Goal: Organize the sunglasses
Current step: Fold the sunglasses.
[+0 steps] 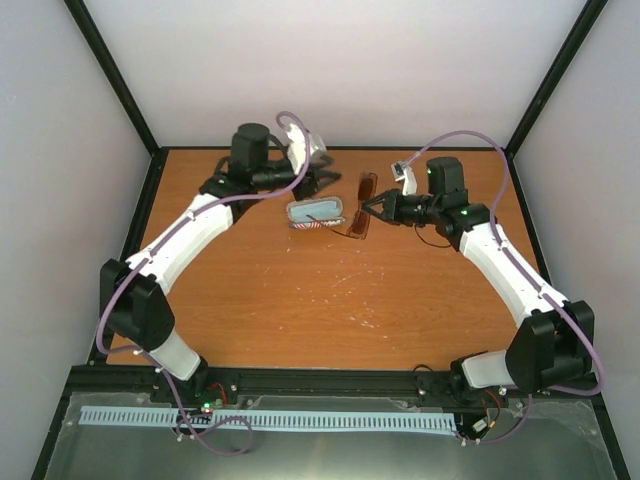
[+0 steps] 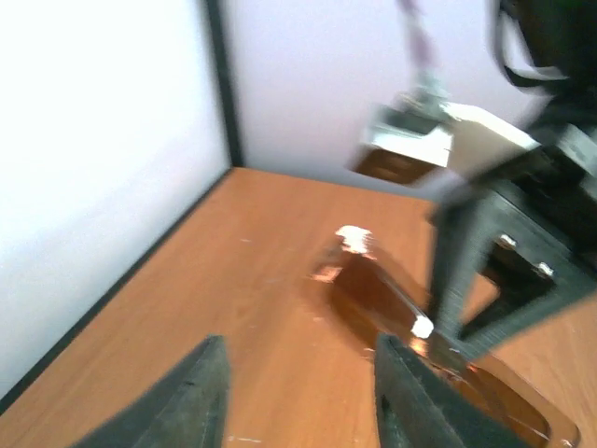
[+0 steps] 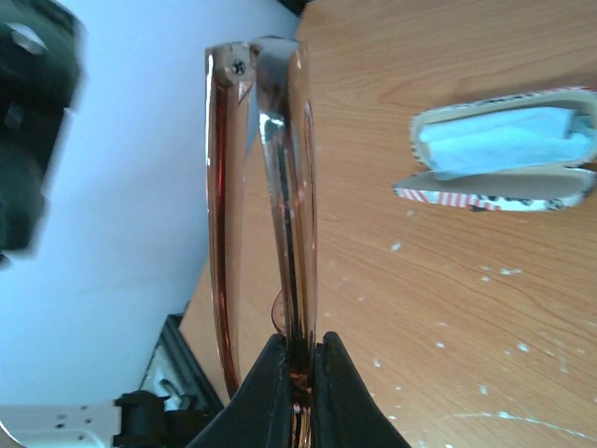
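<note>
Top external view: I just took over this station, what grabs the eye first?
The sunglasses, pinched in the right gripper at the far middle of the table, stand out first. Just to their left lies the tan striped case, open, with a light blue cloth inside. The left gripper hovers open behind the case, holding nothing.

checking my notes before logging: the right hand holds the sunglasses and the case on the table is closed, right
Not quite: the case is open, not closed, with a blue cloth inside, as the right wrist view shows. It does lie on the table, and the right hand does hold the sunglasses.
</note>
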`<act>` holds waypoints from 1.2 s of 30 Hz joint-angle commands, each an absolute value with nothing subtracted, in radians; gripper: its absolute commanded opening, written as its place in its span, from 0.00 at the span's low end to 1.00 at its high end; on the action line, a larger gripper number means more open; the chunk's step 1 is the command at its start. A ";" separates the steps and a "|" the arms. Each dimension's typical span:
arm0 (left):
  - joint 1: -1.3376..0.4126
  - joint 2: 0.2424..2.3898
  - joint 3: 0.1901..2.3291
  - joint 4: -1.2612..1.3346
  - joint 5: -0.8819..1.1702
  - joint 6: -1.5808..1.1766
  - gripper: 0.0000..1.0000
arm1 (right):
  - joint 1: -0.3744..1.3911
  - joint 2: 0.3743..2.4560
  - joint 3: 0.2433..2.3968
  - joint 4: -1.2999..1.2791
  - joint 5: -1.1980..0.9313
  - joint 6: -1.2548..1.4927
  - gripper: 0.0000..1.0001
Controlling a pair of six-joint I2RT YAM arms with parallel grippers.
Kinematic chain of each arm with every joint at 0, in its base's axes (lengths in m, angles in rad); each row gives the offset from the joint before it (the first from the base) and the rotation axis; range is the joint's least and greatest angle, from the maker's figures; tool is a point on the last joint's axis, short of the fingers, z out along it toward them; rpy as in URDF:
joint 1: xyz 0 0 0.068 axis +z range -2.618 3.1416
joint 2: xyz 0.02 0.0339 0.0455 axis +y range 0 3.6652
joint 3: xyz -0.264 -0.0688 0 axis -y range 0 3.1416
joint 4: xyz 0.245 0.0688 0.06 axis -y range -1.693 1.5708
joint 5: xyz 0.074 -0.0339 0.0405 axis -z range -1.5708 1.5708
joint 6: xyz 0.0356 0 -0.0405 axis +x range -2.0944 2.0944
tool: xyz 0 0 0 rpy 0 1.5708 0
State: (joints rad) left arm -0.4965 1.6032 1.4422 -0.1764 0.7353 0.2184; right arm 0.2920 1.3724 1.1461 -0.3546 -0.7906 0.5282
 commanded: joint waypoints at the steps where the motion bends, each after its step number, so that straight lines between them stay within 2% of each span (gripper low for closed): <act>1: -0.434 1.575 1.518 -0.118 0.635 0.261 0.35 | 0.278 1.355 1.166 -0.458 -0.625 0.499 0.03; 3: -0.433 1.536 1.505 -0.112 0.628 0.233 0.15 | 0.277 1.387 1.190 -0.484 -0.553 0.523 0.03; 5: -0.429 1.504 1.513 -0.113 0.632 0.201 0.07 | 0.276 1.428 1.215 -0.493 -0.520 0.546 0.03; 7: -0.429 1.474 1.526 -0.132 0.693 0.200 0.05 | 0.275 1.466 1.237 -0.473 -0.534 0.557 0.03; 11: -0.442 1.397 1.452 -0.238 0.941 0.249 0.03 | 0.274 1.542 1.314 -0.435 -0.618 0.576 0.03; 18: -0.511 1.185 1.159 -0.408 1.036 0.476 0.01 | 0.272 1.635 1.465 -0.524 -0.745 0.497 0.03; 21: -0.511 1.131 1.074 -0.371 1.049 0.496 0.01 | 0.273 1.633 1.473 -0.534 -0.850 0.478 0.03; 27: -0.514 1.199 1.068 -0.292 1.059 0.549 0.01 | 0.275 1.562 1.433 -0.607 -0.991 0.398 0.03; 36: -0.514 1.323 1.177 -0.204 1.104 0.528 0.01 | 0.303 1.480 1.373 -0.602 -1.032 0.400 0.03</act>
State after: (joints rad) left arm -0.5121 1.3048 1.1118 -0.2996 1.0466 0.5232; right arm 0.2836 1.5208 1.3941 -0.6075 -0.9848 0.4099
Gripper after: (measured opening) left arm 0.022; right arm 0.029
